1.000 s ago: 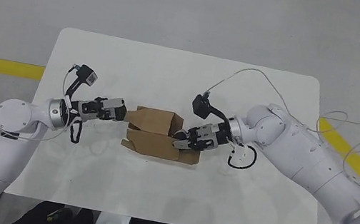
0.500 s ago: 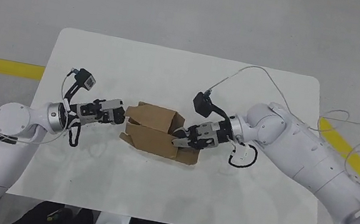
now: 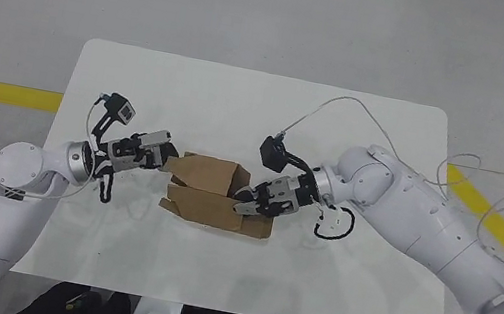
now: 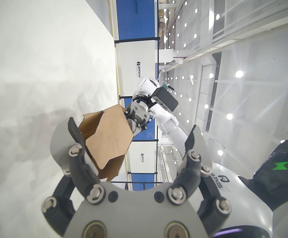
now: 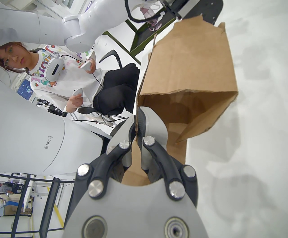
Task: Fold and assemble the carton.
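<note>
Opened into a tube, the carton [image 3: 217, 192] is held up above the table [image 3: 357, 135]. Its walls are up, but the flaps [image 4: 108, 137] at both ends stand unfolded, so the closing appears still to come. The right gripper [image 3: 246, 202] is clamped on a wall edge at the carton's right end. The left gripper [image 3: 168, 153] waits at its left end, fingers spread and holding nothing. Since a second ago the carton has moved and turned slightly toward the left gripper — which has barely shifted.
</note>
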